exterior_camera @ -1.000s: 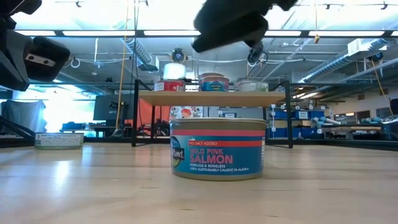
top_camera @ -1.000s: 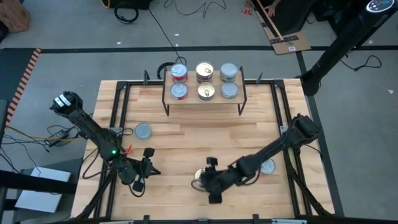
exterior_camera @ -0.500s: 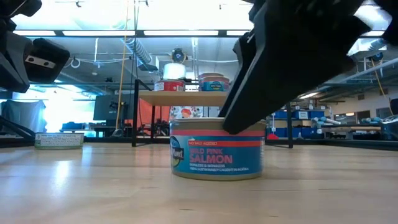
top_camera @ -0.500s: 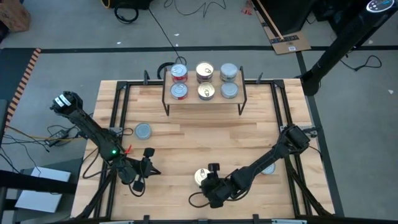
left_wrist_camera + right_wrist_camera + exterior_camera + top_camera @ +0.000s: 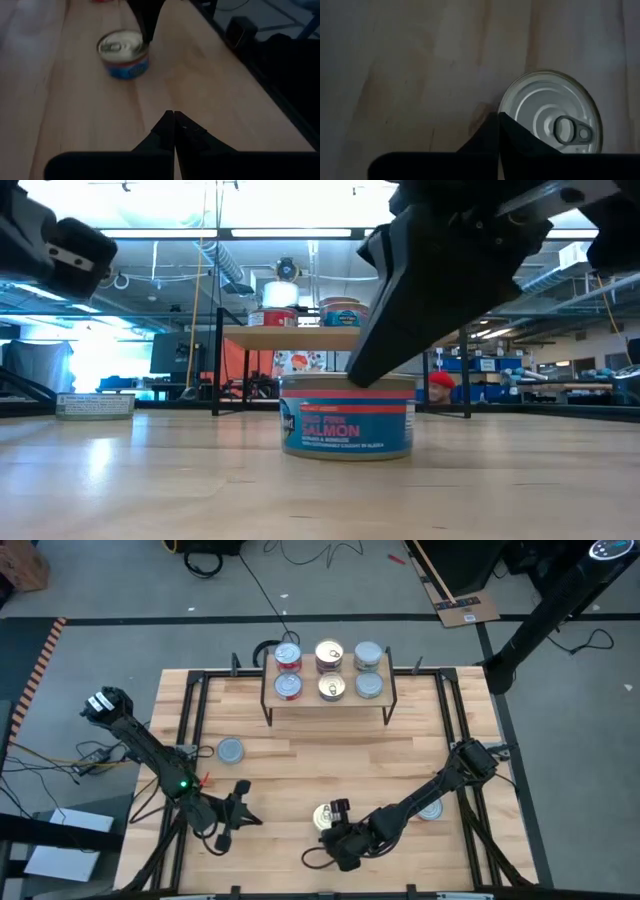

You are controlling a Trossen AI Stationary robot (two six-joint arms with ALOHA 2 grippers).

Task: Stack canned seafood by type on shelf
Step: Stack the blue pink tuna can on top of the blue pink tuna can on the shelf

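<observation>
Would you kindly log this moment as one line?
right tool: shut, tips on salmon can rim, no grip | left tool: shut, idle at table front | shelf: six cans

Foreground: salmon tin point(image 5: 347, 416) — touched on its top rim by the right gripper point(image 5: 365, 372)
Background: shelf point(image 5: 335, 338) — loaded with cans

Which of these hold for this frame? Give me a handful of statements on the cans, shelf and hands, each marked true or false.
1. The shelf carries cans. True.
2. The right hand has the salmon can clamped between its fingers. False: its fingers are shut together, at the can's top edge, gripping nothing.
3. The left hand is open. False: it is shut, holding nothing.
4. A silver-topped can sits alone on the tabletop's left part. True.
5. The salmon can lies on its side. False: it stands upright on the table.
</observation>
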